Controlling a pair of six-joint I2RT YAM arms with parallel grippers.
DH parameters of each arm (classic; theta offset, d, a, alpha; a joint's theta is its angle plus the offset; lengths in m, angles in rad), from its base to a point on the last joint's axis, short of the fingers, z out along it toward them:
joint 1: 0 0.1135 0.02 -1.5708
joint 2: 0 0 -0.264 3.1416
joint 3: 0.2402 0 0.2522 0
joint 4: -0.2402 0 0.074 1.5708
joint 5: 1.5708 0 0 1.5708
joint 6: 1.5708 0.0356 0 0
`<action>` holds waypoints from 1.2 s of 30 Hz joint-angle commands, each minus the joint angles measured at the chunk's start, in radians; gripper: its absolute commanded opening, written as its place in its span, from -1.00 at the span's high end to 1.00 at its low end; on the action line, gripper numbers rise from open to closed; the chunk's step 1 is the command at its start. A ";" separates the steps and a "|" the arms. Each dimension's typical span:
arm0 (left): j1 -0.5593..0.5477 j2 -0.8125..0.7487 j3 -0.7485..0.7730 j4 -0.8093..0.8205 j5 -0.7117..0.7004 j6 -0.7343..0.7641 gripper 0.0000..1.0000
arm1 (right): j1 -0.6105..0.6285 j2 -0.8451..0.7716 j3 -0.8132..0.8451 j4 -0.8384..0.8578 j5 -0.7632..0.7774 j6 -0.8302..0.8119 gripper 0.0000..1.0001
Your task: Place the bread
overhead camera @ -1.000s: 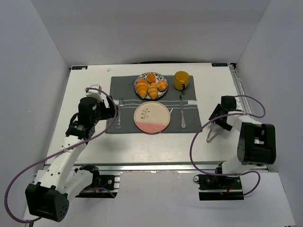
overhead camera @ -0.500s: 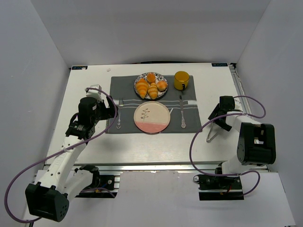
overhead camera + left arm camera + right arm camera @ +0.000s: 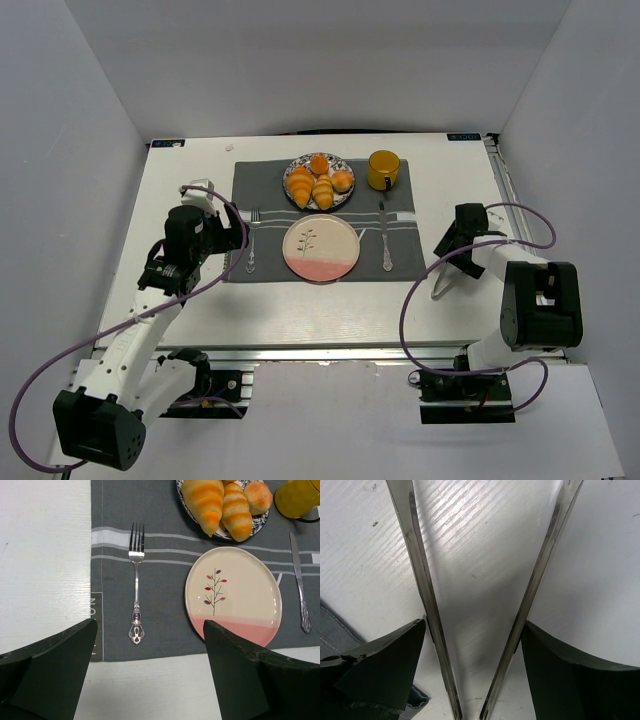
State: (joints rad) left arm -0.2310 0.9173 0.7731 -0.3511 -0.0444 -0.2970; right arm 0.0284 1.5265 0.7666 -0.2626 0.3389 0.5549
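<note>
The bread (image 3: 323, 191) (image 3: 236, 513), a small golden ridged roll, lies on the patterned plate (image 3: 300, 198) among rounder buns and a wider croissant (image 3: 205, 500). My left gripper (image 3: 240, 238) (image 3: 150, 675) is open over the placemat's left edge, with nothing between its fingers. It sits left of the empty cream-and-pink plate (image 3: 320, 262) (image 3: 260, 595). On the white table right of the mat, my right gripper (image 3: 455, 246) (image 3: 472, 670) has its jaws wide, one against each arm of a pair of metal tongs (image 3: 443, 282) (image 3: 416, 555).
A fork (image 3: 252, 250) (image 3: 136, 580) lies left of the empty plate and a knife (image 3: 385, 240) (image 3: 298, 580) right of it, all on a grey placemat (image 3: 265, 180). A yellow mug (image 3: 382, 170) stands at the mat's back right corner.
My right gripper and the tongs have shifted a little to the left, toward the mat. The left arm has not moved.
</note>
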 commanded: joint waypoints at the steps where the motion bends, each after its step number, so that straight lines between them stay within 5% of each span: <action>1: 0.002 -0.028 -0.009 -0.002 0.001 0.001 -0.96 | 0.018 -0.012 -0.027 -0.090 -0.052 0.056 -0.65; 15: 0.002 -0.044 -0.029 0.000 0.009 -0.001 -0.96 | 0.031 -0.057 -0.055 -0.113 -0.012 0.122 -0.68; 26: 0.002 -0.047 -0.026 -0.009 -0.003 0.006 -0.96 | 0.031 -0.015 -0.044 -0.107 -0.023 0.122 -0.16; 36: 0.002 -0.037 -0.021 0.003 0.008 -0.004 -0.96 | 0.031 -0.181 0.069 -0.280 -0.006 0.033 -0.10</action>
State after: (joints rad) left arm -0.2310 0.8928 0.7578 -0.3515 -0.0437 -0.2974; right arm 0.0551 1.4322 0.7540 -0.4366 0.3363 0.6277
